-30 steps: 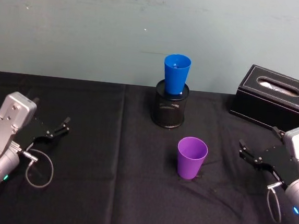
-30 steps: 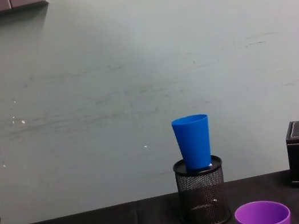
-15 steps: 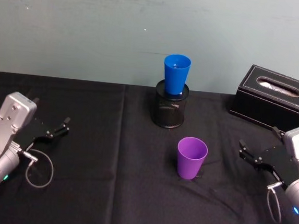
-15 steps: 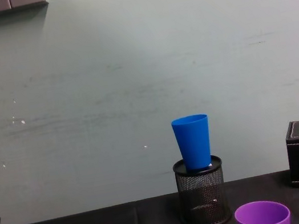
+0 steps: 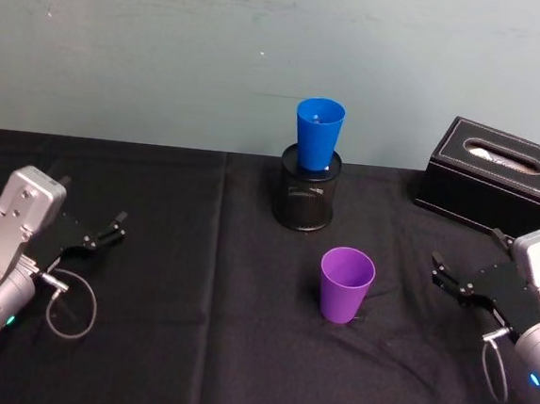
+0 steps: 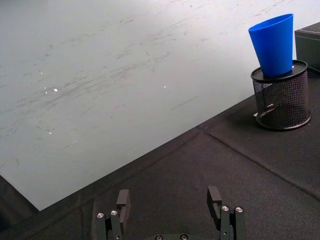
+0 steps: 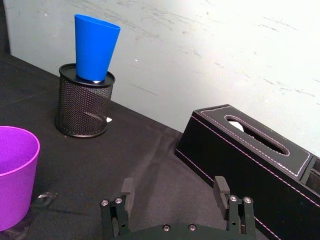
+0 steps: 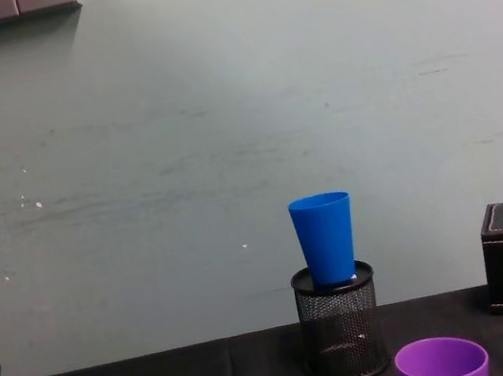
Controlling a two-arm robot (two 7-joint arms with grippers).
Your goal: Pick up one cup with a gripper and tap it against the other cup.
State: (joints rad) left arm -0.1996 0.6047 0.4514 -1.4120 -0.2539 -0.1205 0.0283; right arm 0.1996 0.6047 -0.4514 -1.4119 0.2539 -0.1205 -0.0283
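Fingers of the left gripper [image 5: 114, 227] and right gripper [image 5: 437, 271] gape wide, empty; the purple cup [image 5: 346, 284] stands between them, the blue cup [image 5: 318, 133] upright on the mesh holder [image 5: 306, 199] behind.

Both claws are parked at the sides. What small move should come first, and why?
Probably slide the right claw toward the purple cup. That cup stands upright and untouched on the table, nearer the right claw than the left claw, and both claws are open. The blue cup is perched on the mesh holder, so it looks better kept as the target.
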